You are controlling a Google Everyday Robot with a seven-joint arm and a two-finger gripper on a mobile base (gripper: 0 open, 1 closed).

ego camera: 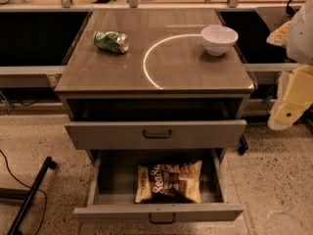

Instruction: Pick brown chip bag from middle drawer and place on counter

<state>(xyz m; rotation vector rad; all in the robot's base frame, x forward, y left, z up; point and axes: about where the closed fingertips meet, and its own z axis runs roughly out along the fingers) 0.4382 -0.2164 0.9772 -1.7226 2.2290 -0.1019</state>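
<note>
Where the brown chip bag (168, 181) lies: flat on the bottom of the middle drawer (112, 212), right of centre, cream lettering face up and slanting; lower edge lost in shadow behind the front panel.
Middle drawer: pulled far out, lowest front in view, low panel with a small dark curved handle; rear of the interior hidden beneath the drawer above.
Upper drawer (107, 133): taller front panel, drawn out only slightly; inside hidden from this angle.
Recess under the top: dark, nothing to make out within.
Counter (186, 67): flat grey-brown cabinet top, well above the bag and apart from it.
Arc line (151, 58): thin and pale, curving from near the counter's front edge to the bowl, far end meeting the bowl's left side.
Green drink can (111, 41): small, shiny, crumpled, on the far left part of the counter, outside the arc.
White bowl (219, 39): upright on the far right part of the counter.
Gripper (292, 102): at the right edge of the view, beside the counter's front right corner, off the cabinet, well apart from bag and drawer; pale cream-yellow, partly cropped by the frame.
Gripper grasp: open.
Arm casing (301, 31): pale, above the gripper, cut off at the right edge, outline hard to read.
Pole (29, 195): dark, lying on the speckled floor at left, lower end out of view.
</note>
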